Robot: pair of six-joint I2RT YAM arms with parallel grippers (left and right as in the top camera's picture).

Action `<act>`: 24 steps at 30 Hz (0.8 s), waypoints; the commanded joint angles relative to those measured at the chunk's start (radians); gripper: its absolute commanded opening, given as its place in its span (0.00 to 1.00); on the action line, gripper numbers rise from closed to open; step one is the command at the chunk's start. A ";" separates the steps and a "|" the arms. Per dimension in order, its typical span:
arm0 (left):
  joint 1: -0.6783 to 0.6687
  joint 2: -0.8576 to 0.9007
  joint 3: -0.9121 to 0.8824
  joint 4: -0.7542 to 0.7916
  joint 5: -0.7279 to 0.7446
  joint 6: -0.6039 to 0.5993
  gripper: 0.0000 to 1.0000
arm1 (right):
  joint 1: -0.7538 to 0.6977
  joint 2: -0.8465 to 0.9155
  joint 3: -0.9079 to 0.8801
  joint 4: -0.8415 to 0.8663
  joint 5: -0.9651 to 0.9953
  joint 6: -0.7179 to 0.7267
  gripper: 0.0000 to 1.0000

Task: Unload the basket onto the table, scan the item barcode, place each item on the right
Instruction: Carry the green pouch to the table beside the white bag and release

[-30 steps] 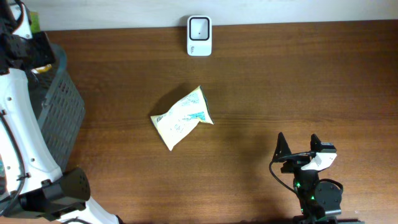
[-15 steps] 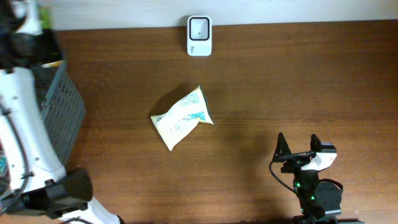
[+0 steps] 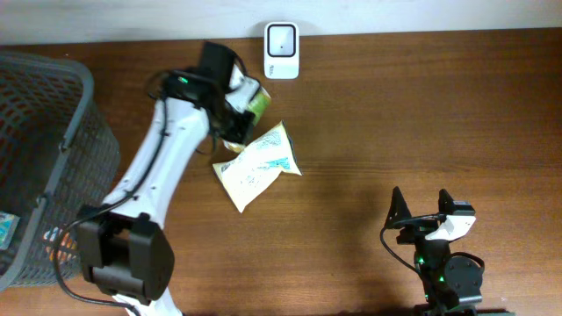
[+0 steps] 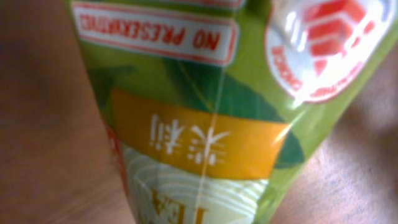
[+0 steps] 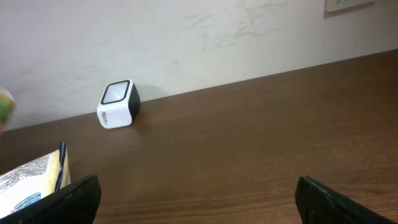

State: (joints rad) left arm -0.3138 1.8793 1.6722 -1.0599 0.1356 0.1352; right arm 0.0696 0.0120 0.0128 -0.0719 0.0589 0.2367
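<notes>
At left wrist, green packet (image 4: pixel 205 112), lettering legible

You've got the scanner (image 3: pixel 282 39) at the back edge of the desk (image 3: pixel 457 114), about mid-width. Just in front of it and a touch to the left, your left pincer (image 3: pixel 239 100) holds the tea pack (image 3: pixel 254 96). Directly in front of that lies the pouch (image 3: pixel 256 165), flat on the desk near the middle. The basket (image 3: pixel 53 149) sits at the far left edge. Your right pincer (image 3: pixel 423 209) is at the front right, well apart from everything else, facing back toward the scanner.
</notes>
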 commanded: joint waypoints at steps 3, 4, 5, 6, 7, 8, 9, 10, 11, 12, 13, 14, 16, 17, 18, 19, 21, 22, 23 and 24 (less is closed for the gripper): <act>-0.053 -0.024 -0.101 0.072 0.037 0.008 0.00 | -0.005 -0.006 -0.007 -0.004 -0.002 0.008 0.99; -0.060 -0.024 -0.110 0.080 0.037 0.008 0.00 | -0.005 -0.006 -0.007 -0.004 -0.002 0.008 0.99; -0.064 -0.024 -0.118 0.088 0.038 0.008 0.00 | -0.005 -0.006 -0.007 -0.004 -0.002 0.008 0.99; -0.066 -0.024 -0.123 0.092 0.046 0.008 0.00 | -0.005 -0.006 -0.007 -0.004 -0.002 0.008 0.99; -0.068 -0.024 -0.130 0.099 0.056 0.002 0.00 | -0.005 -0.006 -0.007 -0.004 -0.002 0.008 0.99; -0.070 -0.022 -0.142 0.111 0.062 -0.014 0.00 | -0.005 -0.006 -0.007 -0.004 -0.002 0.008 0.99; -0.070 -0.017 -0.151 0.121 0.068 -0.014 0.00 | -0.005 -0.006 -0.007 -0.004 -0.002 0.008 0.99; -0.070 -0.012 -0.154 0.123 0.072 -0.014 0.00 | -0.005 -0.006 -0.007 -0.004 -0.002 0.008 0.99; -0.070 -0.005 -0.158 0.126 0.080 -0.014 0.00 | -0.005 -0.006 -0.007 -0.004 -0.002 0.008 0.99; -0.070 0.004 -0.161 0.129 0.092 -0.014 0.00 | -0.005 -0.006 -0.007 -0.004 -0.002 0.008 0.99; -0.070 0.014 -0.166 0.134 0.108 -0.013 0.00 | -0.005 -0.006 -0.007 -0.004 -0.002 0.008 0.99; -0.070 0.022 -0.168 0.135 0.115 -0.014 0.00 | -0.005 -0.006 -0.007 -0.004 -0.002 0.008 0.99; -0.072 0.043 -0.168 0.138 0.116 -0.013 0.00 | -0.005 -0.006 -0.007 -0.004 -0.002 0.008 0.99; -0.072 0.056 -0.168 0.143 0.116 -0.013 0.00 | -0.005 -0.006 -0.007 -0.004 -0.002 0.008 0.99; -0.072 0.067 -0.168 0.147 0.116 -0.013 0.00 | -0.005 -0.006 -0.007 -0.004 -0.002 0.008 0.99; -0.072 0.075 -0.168 0.148 0.116 -0.013 0.01 | -0.005 -0.006 -0.007 -0.004 -0.002 0.008 0.99; -0.075 0.099 -0.168 0.149 0.130 -0.013 0.02 | -0.005 -0.006 -0.007 -0.004 -0.002 0.008 0.99; -0.076 0.104 -0.168 0.151 0.132 -0.013 0.05 | -0.005 -0.006 -0.007 -0.004 -0.002 0.008 0.99; -0.076 0.111 -0.168 0.155 0.131 -0.013 0.09 | -0.005 -0.006 -0.007 -0.004 -0.002 0.008 0.99; -0.076 0.114 -0.168 0.160 0.130 -0.013 0.14 | -0.005 -0.006 -0.007 -0.004 -0.002 0.008 0.99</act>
State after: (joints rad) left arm -0.3817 1.9770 1.5066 -0.9157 0.2287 0.1303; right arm 0.0696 0.0120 0.0128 -0.0719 0.0586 0.2367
